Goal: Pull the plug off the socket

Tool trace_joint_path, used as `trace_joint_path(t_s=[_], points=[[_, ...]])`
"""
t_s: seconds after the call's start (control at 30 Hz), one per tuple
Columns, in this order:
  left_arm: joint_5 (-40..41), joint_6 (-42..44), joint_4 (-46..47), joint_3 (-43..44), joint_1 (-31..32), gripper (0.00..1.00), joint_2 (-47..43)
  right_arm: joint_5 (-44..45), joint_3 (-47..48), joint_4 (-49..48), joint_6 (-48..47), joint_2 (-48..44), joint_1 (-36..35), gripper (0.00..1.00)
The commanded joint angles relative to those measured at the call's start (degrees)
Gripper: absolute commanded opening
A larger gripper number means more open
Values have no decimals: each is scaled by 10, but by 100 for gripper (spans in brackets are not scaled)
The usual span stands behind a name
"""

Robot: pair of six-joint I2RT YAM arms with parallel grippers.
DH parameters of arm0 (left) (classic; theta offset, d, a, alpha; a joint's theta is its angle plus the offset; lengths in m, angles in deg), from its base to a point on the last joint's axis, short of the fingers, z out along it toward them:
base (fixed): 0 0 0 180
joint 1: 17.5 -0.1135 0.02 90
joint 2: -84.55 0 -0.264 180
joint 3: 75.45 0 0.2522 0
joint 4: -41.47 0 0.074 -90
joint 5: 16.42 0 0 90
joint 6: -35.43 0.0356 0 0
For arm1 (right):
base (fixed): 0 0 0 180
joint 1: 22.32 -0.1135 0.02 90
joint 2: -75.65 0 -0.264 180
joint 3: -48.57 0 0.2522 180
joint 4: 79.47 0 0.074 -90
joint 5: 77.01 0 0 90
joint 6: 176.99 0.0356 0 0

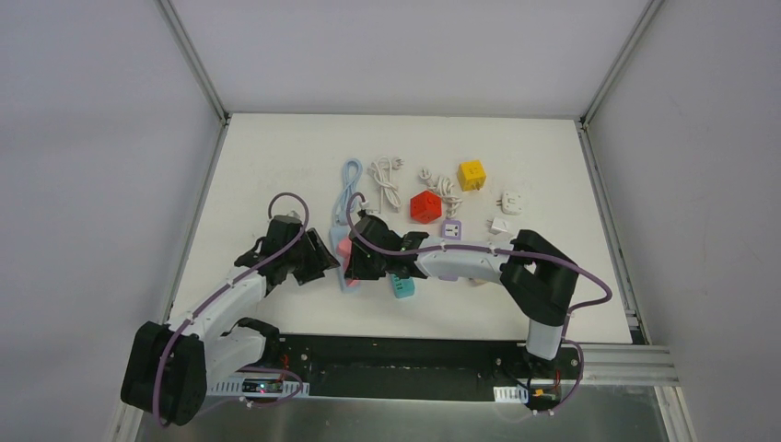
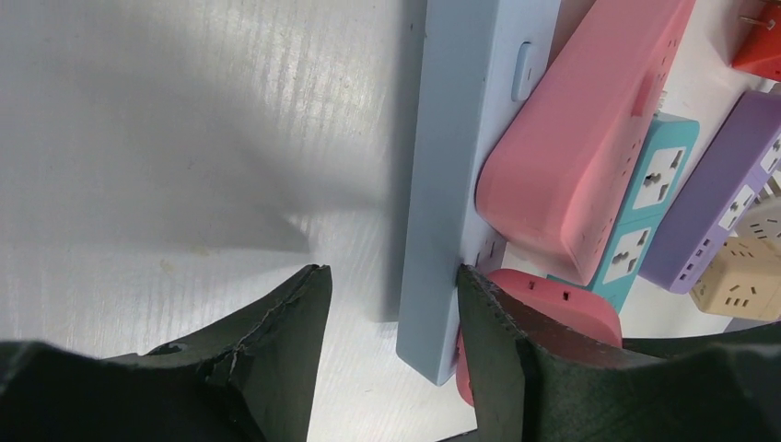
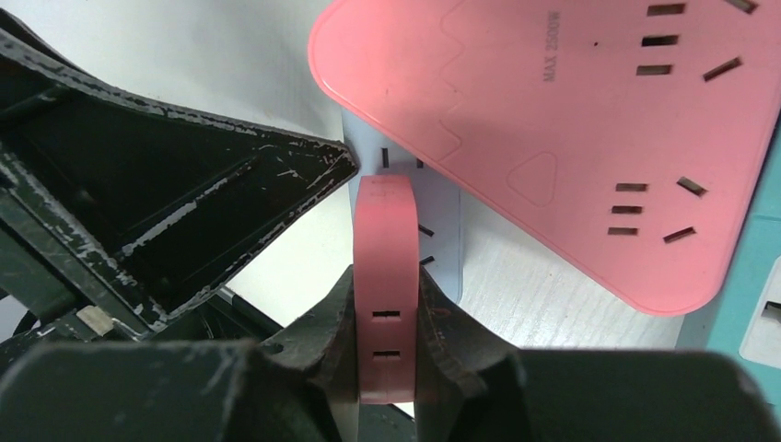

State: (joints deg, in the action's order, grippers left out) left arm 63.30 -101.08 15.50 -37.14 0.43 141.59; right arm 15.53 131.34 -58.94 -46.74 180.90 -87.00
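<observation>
A light blue power strip (image 2: 460,184) lies on the white table. A pink plug adapter (image 3: 385,258) is plugged into its near end; it also shows in the left wrist view (image 2: 562,304). My right gripper (image 3: 385,304) is shut on this pink plug, one finger on each flat side. My left gripper (image 2: 391,285) is open and straddles the strip's end: the right finger (image 2: 488,322) touches the strip's socket face, and the left finger (image 2: 276,331) stands apart from it. In the top view the two grippers meet, left (image 1: 322,258) and right (image 1: 355,262).
A large pink power strip (image 2: 589,138) lies on the blue one, with a teal strip (image 2: 654,212), a purple strip (image 2: 718,203) and a beige cube socket (image 2: 746,285) beside it. Farther back are a red cube (image 1: 425,206), a yellow cube (image 1: 472,174), white cables (image 1: 385,180) and white adapters (image 1: 511,200).
</observation>
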Motion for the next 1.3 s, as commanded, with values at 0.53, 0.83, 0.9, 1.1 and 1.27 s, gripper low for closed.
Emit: trace_joint_path(t_s=[0.53,0.83,0.9,1.1,1.27], points=[[37,25,-29,-17,0,38,32,-79,10,-75,8,-10,21,0],[38,21,-27,-45,0,33,47,19,96,54,-34,8,-6,0],[36,16,-23,-53,0,32,49,-10,95,50,-28,1,0,0],[35,9,-14,-62,0,29,56,34,133,97,-46,27,-16,0],[40,9,-18,-64,0,27,59,54,151,118,-52,29,-23,0]])
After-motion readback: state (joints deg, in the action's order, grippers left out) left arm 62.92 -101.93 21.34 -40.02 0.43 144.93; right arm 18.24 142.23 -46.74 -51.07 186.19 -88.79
